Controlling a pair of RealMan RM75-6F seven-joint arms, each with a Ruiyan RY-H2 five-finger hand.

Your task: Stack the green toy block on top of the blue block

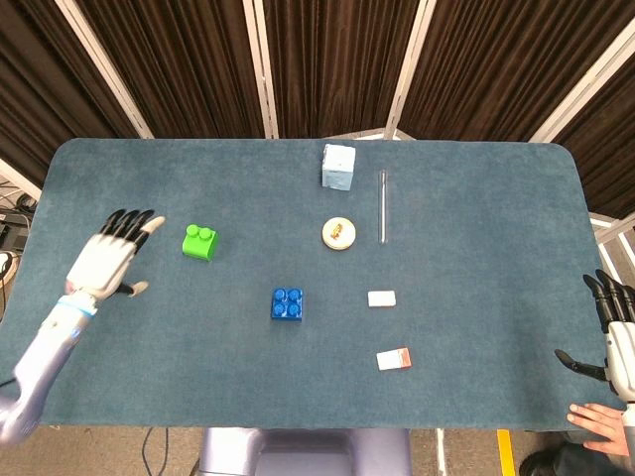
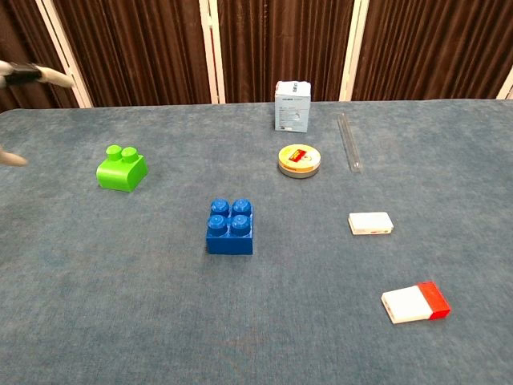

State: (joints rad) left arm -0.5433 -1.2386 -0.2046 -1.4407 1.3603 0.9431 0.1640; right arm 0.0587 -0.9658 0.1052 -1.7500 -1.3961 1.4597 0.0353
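Observation:
The green toy block [image 1: 199,242] [image 2: 122,168] sits on the blue-grey table at the left. The blue block [image 1: 288,304] [image 2: 230,226] stands nearer the front, right of it and apart from it. My left hand [image 1: 111,259] hovers over the table just left of the green block, fingers spread and holding nothing; only its fingertips [image 2: 36,74] show at the left edge of the chest view. My right hand [image 1: 617,337] hangs open off the table's right edge, far from both blocks.
A pale box [image 1: 337,167] stands at the back centre, a clear tube [image 1: 383,206] lies beside it, and a round tin [image 1: 338,234] sits in front. Two small white cards [image 1: 382,298] [image 1: 394,359] lie right of the blue block. A person's hand [image 1: 598,423] shows at bottom right.

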